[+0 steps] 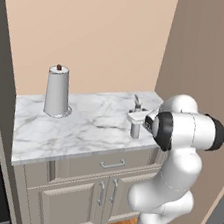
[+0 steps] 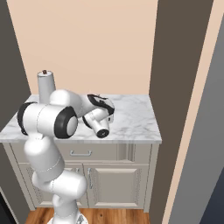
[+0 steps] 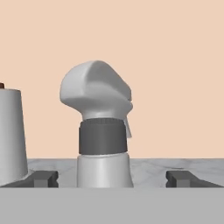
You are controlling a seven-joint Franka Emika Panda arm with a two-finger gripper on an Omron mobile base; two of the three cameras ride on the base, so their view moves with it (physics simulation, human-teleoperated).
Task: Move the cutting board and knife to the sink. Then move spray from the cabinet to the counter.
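The small grey spray (image 3: 98,100) stands upright on the white marble counter (image 1: 82,125), near its right front part. My gripper (image 3: 113,179) is open. Its two dark fingertips (image 3: 43,179) stand wide apart on either side of the bottle's lower body and do not touch it. In the left base view the spray (image 1: 135,131) stands just in front of my hand, with the gripper (image 1: 136,118) level with its neck. In the right base view my forearm and hand cover the bottle. The cutting board, knife and sink are out of view.
A white paper-towel roll (image 1: 56,92) stands upright at the counter's back left. A tall taupe panel (image 1: 208,52) rises right of the counter. Cream drawers and doors (image 1: 94,182) sit below the counter. The beige wall runs behind.
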